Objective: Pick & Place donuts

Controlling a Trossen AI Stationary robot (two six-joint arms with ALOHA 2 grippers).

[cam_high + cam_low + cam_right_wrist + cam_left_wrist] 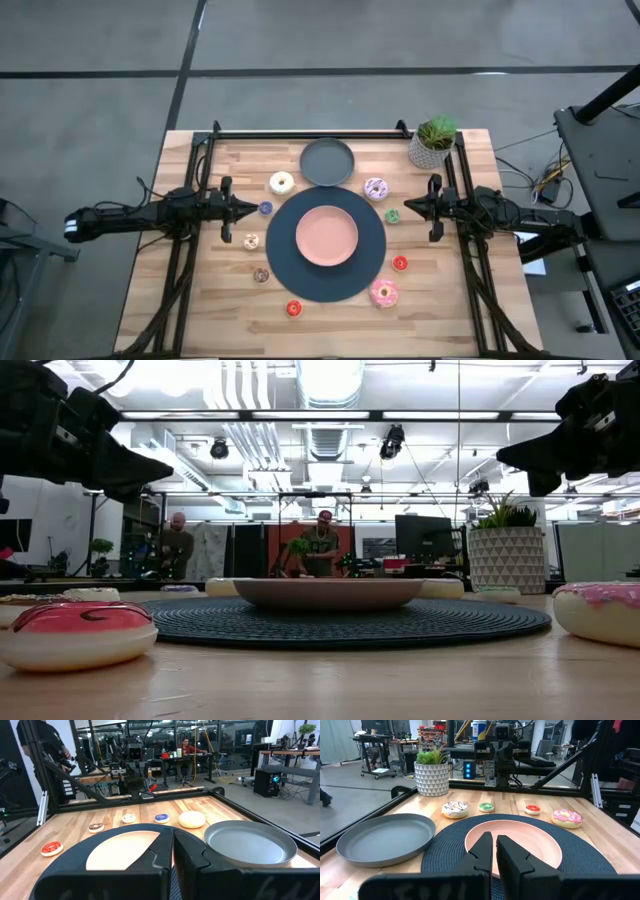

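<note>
Donuts lie flat on the wooden table around a dark round mat: cream (282,183), white-pink sprinkled (375,188), pink (383,293), two red (400,263) (293,308), green (392,215), blue (265,208), tan (250,241), brown (261,275). My left gripper (253,209) is shut and hovers over the table's left side, pointing at the mat, just beside the blue donut. My right gripper (405,211) is shut too, hovering on the right side by the green donut. In the low view both grippers (168,464) (500,453) hang well above the tabletop.
A pink plate (327,236) sits in the middle of the dark mat (372,262). A dark grey plate (327,162) lies beyond it, and a potted plant (433,142) stands at the far right corner. Black frame rails run along the left, right and far edges.
</note>
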